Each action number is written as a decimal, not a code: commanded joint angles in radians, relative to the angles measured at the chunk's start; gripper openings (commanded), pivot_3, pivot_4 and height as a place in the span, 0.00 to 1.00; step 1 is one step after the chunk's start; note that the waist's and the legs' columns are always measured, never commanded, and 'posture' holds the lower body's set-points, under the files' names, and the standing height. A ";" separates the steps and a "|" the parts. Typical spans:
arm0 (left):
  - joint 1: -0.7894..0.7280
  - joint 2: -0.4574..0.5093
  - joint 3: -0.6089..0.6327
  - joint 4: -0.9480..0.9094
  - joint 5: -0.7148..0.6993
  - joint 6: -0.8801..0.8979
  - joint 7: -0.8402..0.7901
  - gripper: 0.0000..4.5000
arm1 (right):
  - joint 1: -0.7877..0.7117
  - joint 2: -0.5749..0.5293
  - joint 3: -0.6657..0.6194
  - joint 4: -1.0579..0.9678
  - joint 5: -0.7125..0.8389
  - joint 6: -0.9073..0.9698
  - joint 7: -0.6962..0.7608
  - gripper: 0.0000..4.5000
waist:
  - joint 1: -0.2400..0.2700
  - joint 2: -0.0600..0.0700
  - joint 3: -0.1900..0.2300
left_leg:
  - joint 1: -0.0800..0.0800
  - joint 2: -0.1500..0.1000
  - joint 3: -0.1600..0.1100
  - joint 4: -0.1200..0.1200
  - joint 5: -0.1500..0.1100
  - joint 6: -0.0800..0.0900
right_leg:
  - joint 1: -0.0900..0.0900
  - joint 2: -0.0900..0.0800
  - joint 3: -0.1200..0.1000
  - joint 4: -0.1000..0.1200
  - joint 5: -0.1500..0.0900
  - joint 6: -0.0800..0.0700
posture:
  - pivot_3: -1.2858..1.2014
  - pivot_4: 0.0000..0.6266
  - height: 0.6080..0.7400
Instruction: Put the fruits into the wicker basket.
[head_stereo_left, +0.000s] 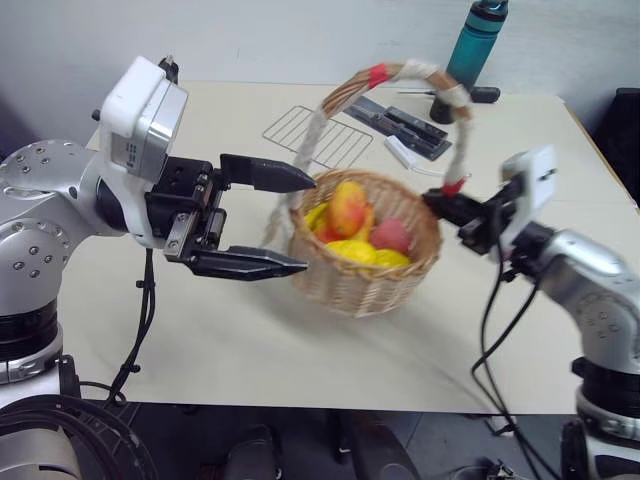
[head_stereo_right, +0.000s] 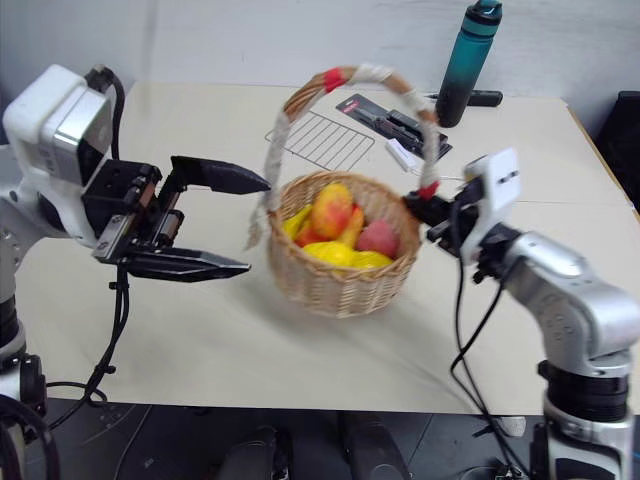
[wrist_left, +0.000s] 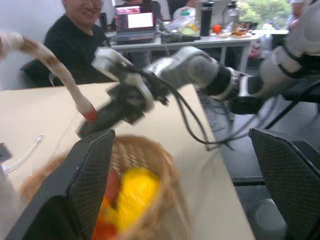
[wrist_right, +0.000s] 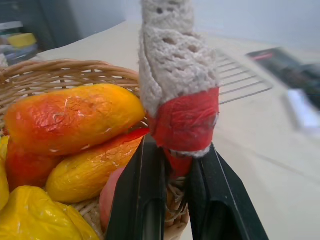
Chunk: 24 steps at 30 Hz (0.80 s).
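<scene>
Fruits look loaded, you're now grabbing the basket handle

Your right gripper (wrist_right: 172, 192) is clenching its jaws on the red-taped foot of the handle at the wicker basket (head_stereo_left: 365, 270)'s 3 o'clock side, mid-table (head_stereo_left: 250, 350); the left gripper (head_stereo_left: 255, 218) is hanging released at 9 o'clock, touching nothing. The fruits (head_stereo_left: 355, 232) are sitting piled inside, so I'd guess the next move is lifting or steadying gently. The lower pieces are buried, so you can't count them.
</scene>
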 joint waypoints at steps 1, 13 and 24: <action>0.009 0.020 0.045 -0.025 -0.062 0.019 -0.022 1.00 | 0.047 -0.149 -0.185 0.086 -0.038 -0.088 0.104 0.05 | 0.002 0.001 0.000 | 0.000 0.000 0.000 0.000 0.000 0.000 | 0.000 0.000 0.000 0.000 0.000 0.000 | 0.52 0.24 1.00; 0.025 -0.002 0.031 0.041 0.004 -0.021 -0.022 1.00 | 0.254 -0.135 -0.329 0.367 -0.216 -0.376 0.122 0.05 | -0.015 0.001 0.000 | 0.003 -0.001 0.002 0.000 0.001 0.000 | 0.002 0.000 0.003 0.001 0.000 0.002 | 0.52 0.24 1.00; 0.039 -0.017 0.027 0.105 0.073 -0.050 -0.028 1.00 | 0.411 -0.163 -0.437 0.278 -0.143 -0.324 0.210 0.77 | -0.005 0.002 0.000 | 0.004 -0.001 0.002 -0.001 0.003 -0.002 | 0.002 0.000 0.003 0.002 0.000 0.001 | 0.52 0.24 1.00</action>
